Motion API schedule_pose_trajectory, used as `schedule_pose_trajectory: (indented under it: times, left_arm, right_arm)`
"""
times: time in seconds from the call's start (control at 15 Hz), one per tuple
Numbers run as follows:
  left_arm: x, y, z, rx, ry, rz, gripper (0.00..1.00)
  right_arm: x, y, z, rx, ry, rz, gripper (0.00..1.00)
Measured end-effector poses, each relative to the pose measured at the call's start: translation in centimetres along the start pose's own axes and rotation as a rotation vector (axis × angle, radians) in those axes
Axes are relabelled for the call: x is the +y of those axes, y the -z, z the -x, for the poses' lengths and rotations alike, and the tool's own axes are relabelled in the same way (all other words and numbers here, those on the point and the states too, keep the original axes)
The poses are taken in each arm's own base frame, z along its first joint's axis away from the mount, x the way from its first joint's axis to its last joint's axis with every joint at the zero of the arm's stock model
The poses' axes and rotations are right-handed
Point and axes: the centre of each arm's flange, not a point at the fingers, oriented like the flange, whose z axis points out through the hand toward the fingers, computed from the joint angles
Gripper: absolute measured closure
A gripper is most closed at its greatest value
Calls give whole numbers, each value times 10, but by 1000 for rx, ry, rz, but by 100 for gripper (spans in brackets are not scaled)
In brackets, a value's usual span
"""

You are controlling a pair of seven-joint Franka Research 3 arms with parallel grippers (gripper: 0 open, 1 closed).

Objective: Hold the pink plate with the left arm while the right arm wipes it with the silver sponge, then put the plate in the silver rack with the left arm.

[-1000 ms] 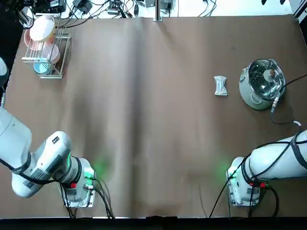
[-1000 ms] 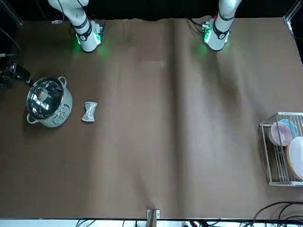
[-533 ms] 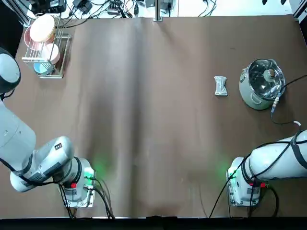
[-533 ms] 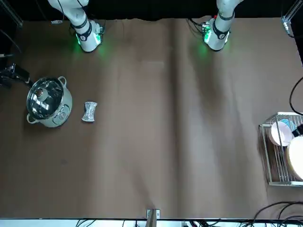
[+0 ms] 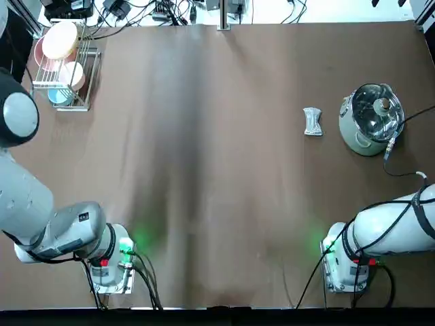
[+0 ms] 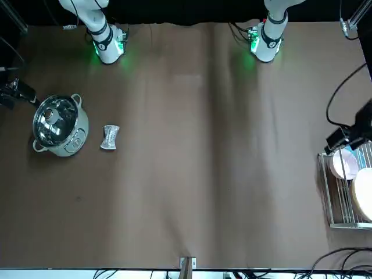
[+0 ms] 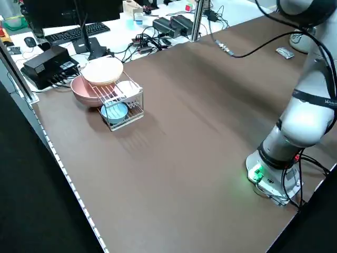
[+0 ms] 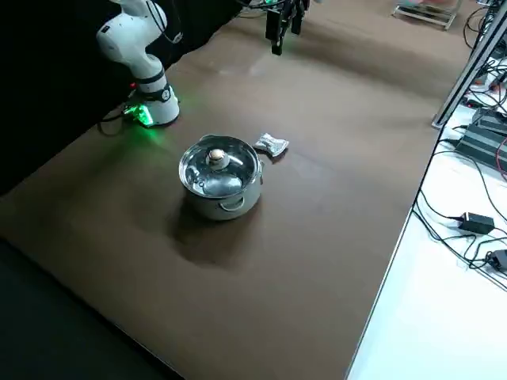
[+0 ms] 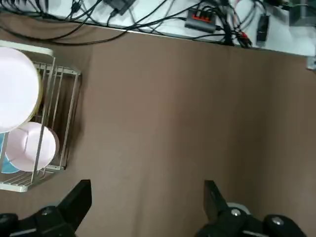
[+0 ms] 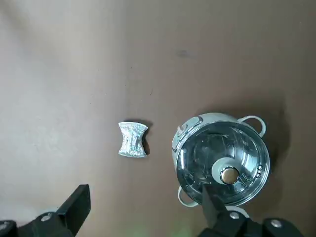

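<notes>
In the left wrist view, we see the left gripper with its jaws spread wide and nothing held between them. The front view puts it at the right edge, near the silver rack. The right gripper is wide open and holds nothing as well; in the right wrist view, one of its fingers overlaps the rim of the steel pot from where we look.

We find the pink plate standing in the rack, at the upper left of the top view. A pale yellow-orange plate is at the rack's upper end in that view, with a pink bowl beside it, and the small blue dish is near the lower end.

We see the silver sponge lying on the brown table, right of the middle in the top view's upper half. The pot, its glass lid on, sits near it, farther right, apart from it.
</notes>
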Motion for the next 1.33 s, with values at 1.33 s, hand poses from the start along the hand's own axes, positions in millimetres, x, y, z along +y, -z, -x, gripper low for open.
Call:
schedule_pose_trajectory:
  times: [1.33]
  left_arm:
    - [25,21,92,-248,-118,-91,0]
  right_arm:
    - [3,-5,-3,-8,-6,1,0]
